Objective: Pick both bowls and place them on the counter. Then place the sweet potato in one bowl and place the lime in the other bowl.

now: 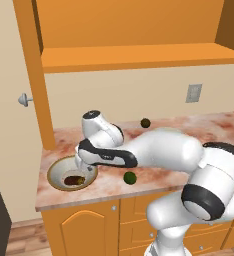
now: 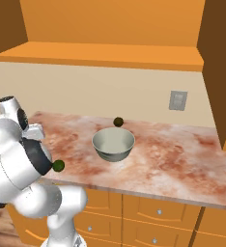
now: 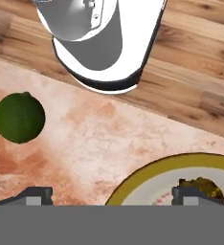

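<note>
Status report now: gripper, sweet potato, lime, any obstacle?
Gripper open above cream bowl. Sweet potato in it. Lime loose on counter; grey-green bowl empty. Nothing blocking.

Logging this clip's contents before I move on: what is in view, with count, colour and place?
cream bowl: one, cream with tan rim, left end of the counter
sweet potato: one, dark brown, inside the cream bowl
grey-green bowl: one, mid counter
lime: one, bright green, near the counter's front edge
olive-brown ball: one, by the back wall
wall outlet: one, grey
shelf: one, orange, above the counter
gripper: one, open, over the cream bowl's rim
</note>
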